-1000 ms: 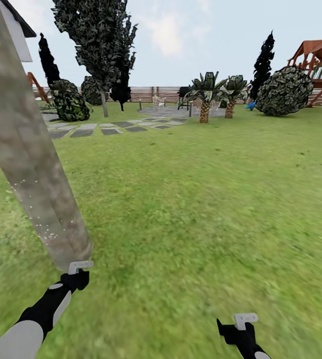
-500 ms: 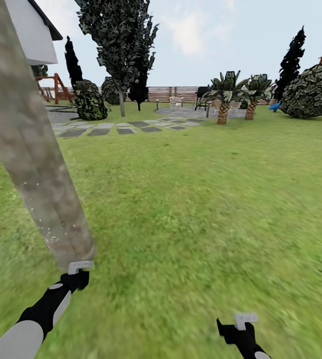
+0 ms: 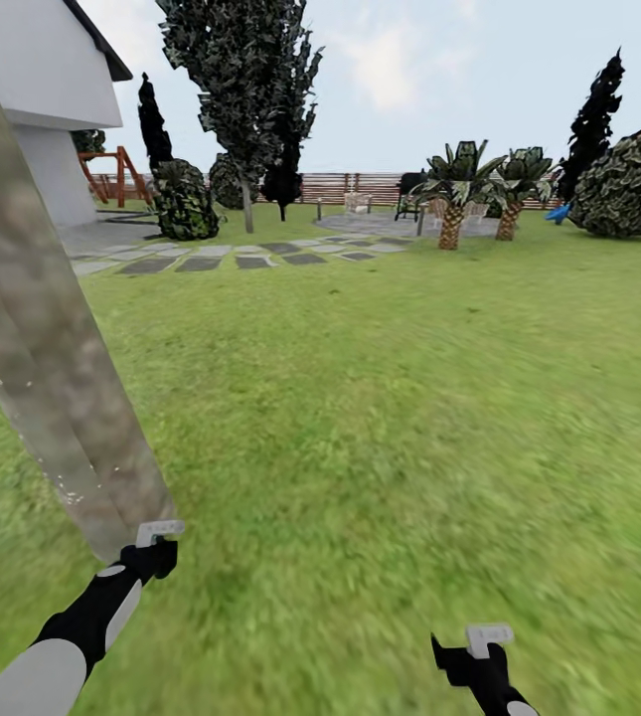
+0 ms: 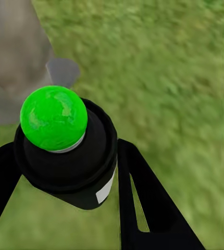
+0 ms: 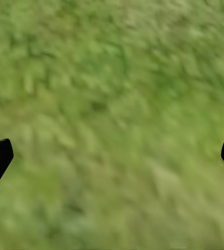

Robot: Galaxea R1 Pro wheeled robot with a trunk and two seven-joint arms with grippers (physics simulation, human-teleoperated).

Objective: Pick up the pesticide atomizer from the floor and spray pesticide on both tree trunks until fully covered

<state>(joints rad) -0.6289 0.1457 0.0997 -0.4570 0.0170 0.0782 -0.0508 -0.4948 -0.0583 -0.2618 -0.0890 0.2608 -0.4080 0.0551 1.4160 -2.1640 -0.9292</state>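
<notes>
Left gripper (image 4: 65, 172) is pinching the pesticide atomizer (image 4: 65, 151), nozzle facing the upright tree trunk (image 3: 52, 378) just ahead; right gripper (image 5: 112, 156) is hanging spread.

Head view: high, facing forward-down over lawn (image 3: 390, 418); tree trunk (image 3: 52, 378) close at left.
Left wrist view: close, down onto trunk base, grass.
Right wrist view: close, grass.
Shared: lawn.

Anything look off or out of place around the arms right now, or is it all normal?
Nothing stands out. The left gripper is shut on the atomizer, which sits straight between the fingers, green top intact. The tree trunk beside it carries sparse white specks low down. The right gripper is open over plain grass.
</notes>
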